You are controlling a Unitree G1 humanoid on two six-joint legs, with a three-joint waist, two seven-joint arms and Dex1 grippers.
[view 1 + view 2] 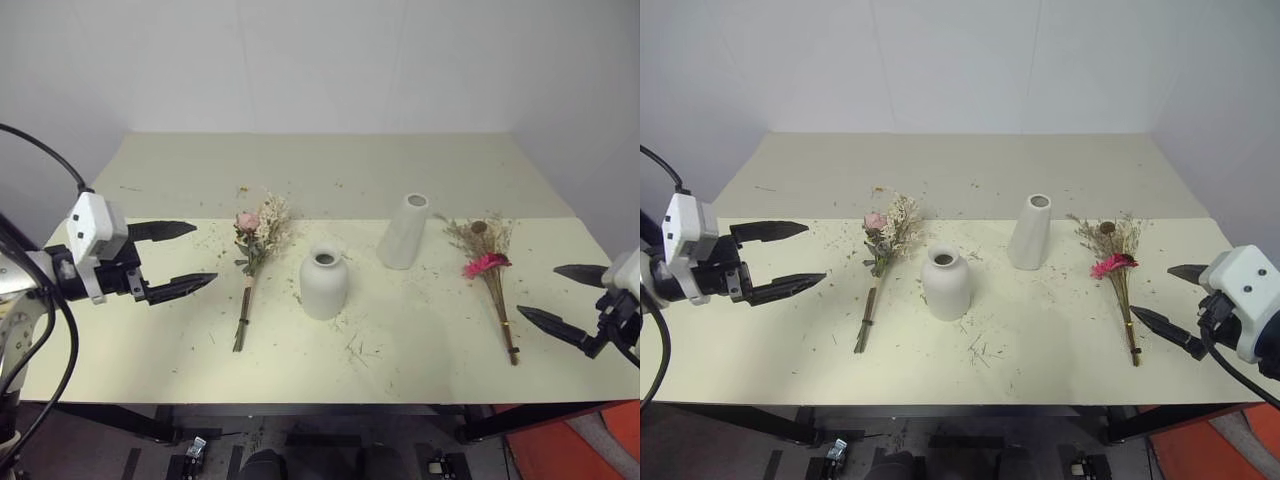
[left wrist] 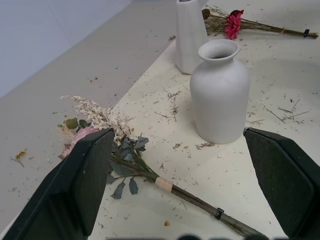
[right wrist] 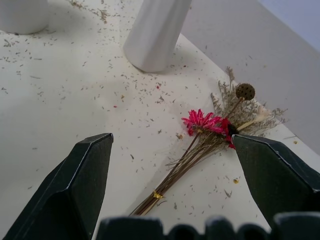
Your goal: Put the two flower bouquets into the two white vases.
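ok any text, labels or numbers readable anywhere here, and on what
None: no word, number or sign can be read.
round vase: plain white.
tall vase: plain white.
pink bouquet and magenta bouquet: no tags with writing.
table: bare, just flower crumbs.

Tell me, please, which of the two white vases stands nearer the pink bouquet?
The short round-bellied vase, just to the right of the pink bouquet; the taller tapering vase stands farther back, toward the magenta bouquet.
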